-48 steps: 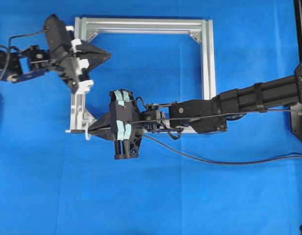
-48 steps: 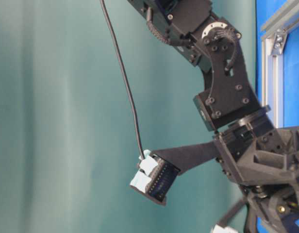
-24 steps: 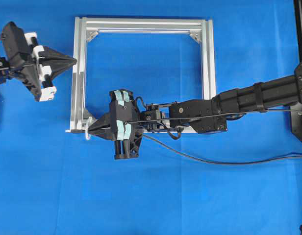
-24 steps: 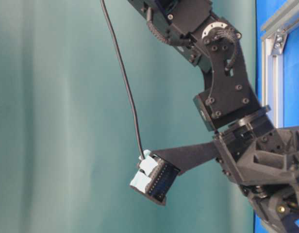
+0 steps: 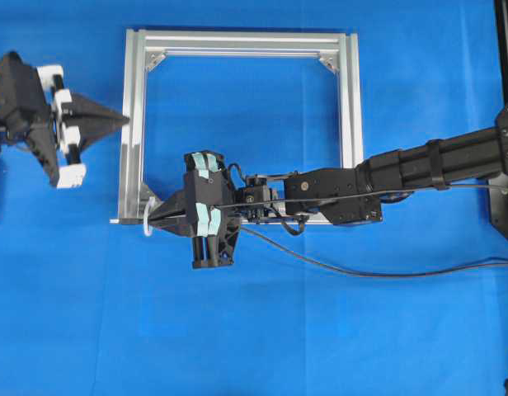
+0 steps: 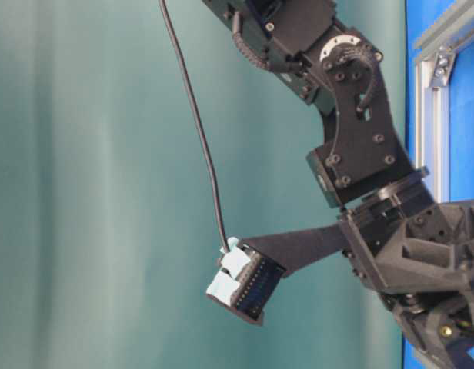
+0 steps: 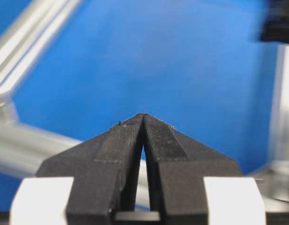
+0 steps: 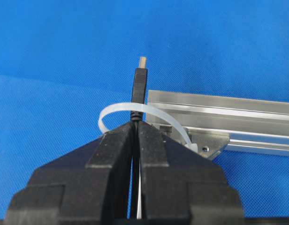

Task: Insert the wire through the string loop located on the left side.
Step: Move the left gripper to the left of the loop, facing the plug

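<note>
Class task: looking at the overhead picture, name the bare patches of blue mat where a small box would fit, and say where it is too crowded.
Free: the mat inside the frame, above the right gripper; also the wide stretch below the wire. Crowded: the frame's lower-left corner, where the string loop meets the right gripper, and the left edge, where the left gripper sits.

Frame: we see a square silver aluminium frame [image 5: 347,99] lying flat, with corner brackets inside its upper corners.
Surface: we see a blue cloth [image 5: 262,330] under the frame, covering the whole tabletop.
Backdrop: we see a teal curtain [image 6: 91,192] in the table-level view, hanging in soft vertical folds.
</note>
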